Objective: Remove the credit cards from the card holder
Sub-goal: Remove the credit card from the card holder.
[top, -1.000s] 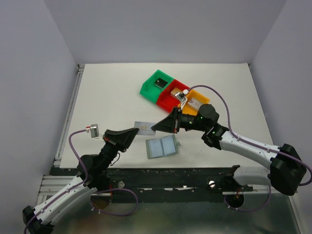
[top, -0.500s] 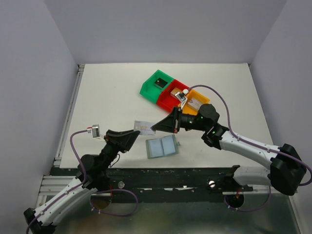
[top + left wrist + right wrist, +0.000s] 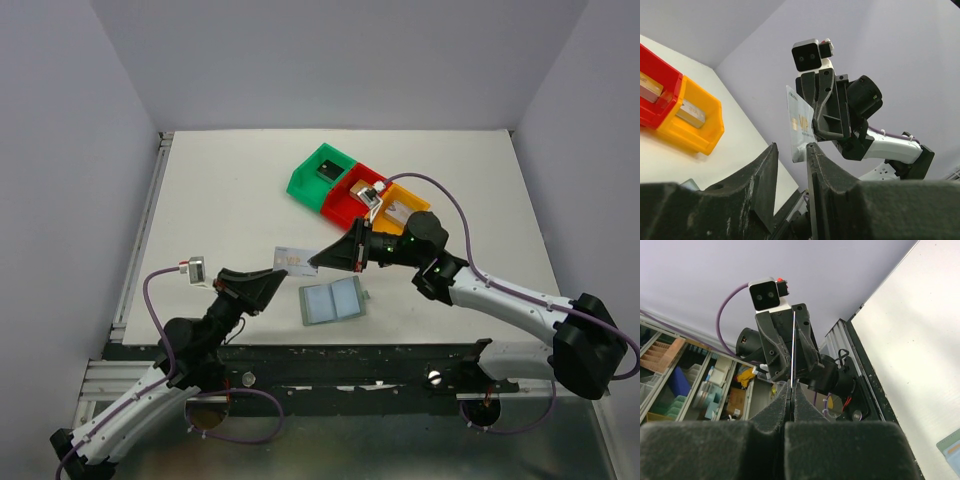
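- My right pincer (image 3: 318, 262) is shut tight on one edge of a card (image 3: 292, 260). It holds the card upright in the air, clear of the surface (image 3: 220, 200).
- The left pincer (image 3: 276, 278) faces it, jaws partly apart and gripping nothing. The card stands just beyond its fingers (image 3: 765, 165).
- I judge the card is held high so one arm can reach it from the other, with the bins within the right arm's reach.
- The holder (image 3: 332, 300) lies open and flat on the surface, just nearer to me than the pincers.
- From above I cannot tell whether its slots hold any card.
- The green bin (image 3: 300, 182) holds a black card (image 3: 328, 170). The right wrist partly hides the red bin (image 3: 338, 210), and I cannot name the thick blocks there or in the orange bin (image 3: 420, 203).
- The right wrist view shows the card only as a thin line.
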Tool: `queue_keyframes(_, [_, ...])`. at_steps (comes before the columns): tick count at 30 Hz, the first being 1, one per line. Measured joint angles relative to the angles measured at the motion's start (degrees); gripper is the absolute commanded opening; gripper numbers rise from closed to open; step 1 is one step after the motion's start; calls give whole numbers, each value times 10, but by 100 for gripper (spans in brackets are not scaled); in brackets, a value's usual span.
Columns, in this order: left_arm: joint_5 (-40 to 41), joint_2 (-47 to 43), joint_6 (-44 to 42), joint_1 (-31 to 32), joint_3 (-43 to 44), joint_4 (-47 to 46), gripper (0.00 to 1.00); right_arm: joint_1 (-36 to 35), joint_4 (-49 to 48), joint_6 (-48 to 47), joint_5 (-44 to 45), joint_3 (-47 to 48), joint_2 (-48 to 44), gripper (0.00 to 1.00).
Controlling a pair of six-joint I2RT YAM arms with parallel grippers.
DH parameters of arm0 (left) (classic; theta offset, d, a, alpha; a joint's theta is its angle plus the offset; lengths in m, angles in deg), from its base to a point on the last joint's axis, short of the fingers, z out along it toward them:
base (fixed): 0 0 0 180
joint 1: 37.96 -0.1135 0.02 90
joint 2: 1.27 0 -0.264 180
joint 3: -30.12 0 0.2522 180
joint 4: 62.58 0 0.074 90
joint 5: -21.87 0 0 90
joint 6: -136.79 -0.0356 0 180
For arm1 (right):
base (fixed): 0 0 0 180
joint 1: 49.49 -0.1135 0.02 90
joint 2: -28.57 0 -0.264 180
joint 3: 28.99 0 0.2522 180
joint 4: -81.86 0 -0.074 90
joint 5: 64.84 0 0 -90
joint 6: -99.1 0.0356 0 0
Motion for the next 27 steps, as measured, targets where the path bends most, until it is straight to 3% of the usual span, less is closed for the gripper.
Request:
queue_keyframes(7, [0, -4, -7, 0, 4, 14, 18, 0, 8, -1, 0, 0, 0, 0])
queue_keyframes(11, [-1, 1, -7, 0, 5, 12, 0, 0, 12, -5, 0, 0, 0, 0])
queue_keyframes(15, [-2, 2, -9, 0, 10, 4, 0, 1, 18, -9, 2, 0, -1, 3])
queue_keyframes(18, [-2, 3, -10, 0, 13, 8, 0, 1, 29, -12, 5, -1, -8, 47])
queue_keyframes(21, [5, 3, -18, 0, 24, 30, 0, 1, 64, -22, 9, 0, -22, 83])
queue_keyframes(22, [14, 3, -21, 0, 31, 44, 0, 2, 82, -27, 13, 1, -28, 85])
queue_keyframes(23, [23, 2, -23, 0, 38, 57, 0, 4, 107, -39, 20, 3, -36, 96])
queue_keyframes(27, [73, 5, -37, 0, 76, 131, 0, 19, 209, -73, 60, 9, -80, 99])
